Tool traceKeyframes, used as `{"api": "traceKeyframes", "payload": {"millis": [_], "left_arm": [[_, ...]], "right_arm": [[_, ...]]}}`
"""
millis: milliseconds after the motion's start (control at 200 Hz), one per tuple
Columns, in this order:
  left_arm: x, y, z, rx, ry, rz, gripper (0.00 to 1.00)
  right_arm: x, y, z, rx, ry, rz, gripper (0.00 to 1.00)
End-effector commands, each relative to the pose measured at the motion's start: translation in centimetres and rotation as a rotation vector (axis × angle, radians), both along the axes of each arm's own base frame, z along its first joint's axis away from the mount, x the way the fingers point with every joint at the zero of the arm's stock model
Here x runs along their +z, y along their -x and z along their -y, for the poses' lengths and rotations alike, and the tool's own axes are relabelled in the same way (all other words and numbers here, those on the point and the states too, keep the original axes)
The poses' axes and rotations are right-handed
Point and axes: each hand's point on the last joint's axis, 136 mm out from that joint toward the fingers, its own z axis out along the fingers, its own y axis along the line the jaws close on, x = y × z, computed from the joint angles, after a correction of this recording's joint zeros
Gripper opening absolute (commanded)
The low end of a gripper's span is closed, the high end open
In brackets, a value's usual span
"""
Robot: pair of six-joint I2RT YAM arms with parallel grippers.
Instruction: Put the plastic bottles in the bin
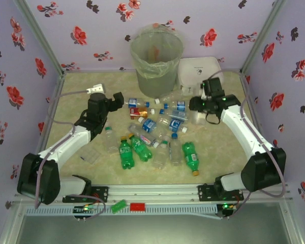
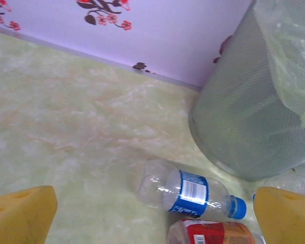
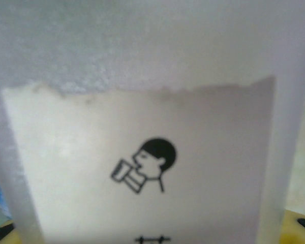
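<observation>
Nearest, green bottles (image 1: 125, 155) lie in the heap of plastic bottles (image 1: 149, 125) scattered mid-table. Left of the heap, the left gripper (image 1: 117, 100) hangs with its fingers spread wide, and a blue-labelled bottle (image 2: 188, 190) lies just beyond them. At the right, the right gripper (image 1: 195, 105) is pressed close to a white label (image 3: 142, 168); it grips the thing that bears it. Farthest stands the bin (image 1: 152, 79), with a white box (image 1: 201, 68) to its right.

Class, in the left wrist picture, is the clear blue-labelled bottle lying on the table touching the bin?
Apart. The left wrist view shows a strip of bare table between the blue-labelled bottle and the base of the bin.
</observation>
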Motion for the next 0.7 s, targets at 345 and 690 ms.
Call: {"api": "traceKeyframes", "payload": {"millis": [345,690], "left_arm": [[-4.7,4.1,-3.1,0.073,0.119,-0.092,0.99],[-5.0,6.0,-2.9,0.032,0.124,-0.122,0.99]], "right_arm": [[21.0,-13.0,-8.4,0.058,-0.371,0.598,0.37],[22.2,-21.5,-15.7,0.151,-0.373,0.712,0.36]]}}
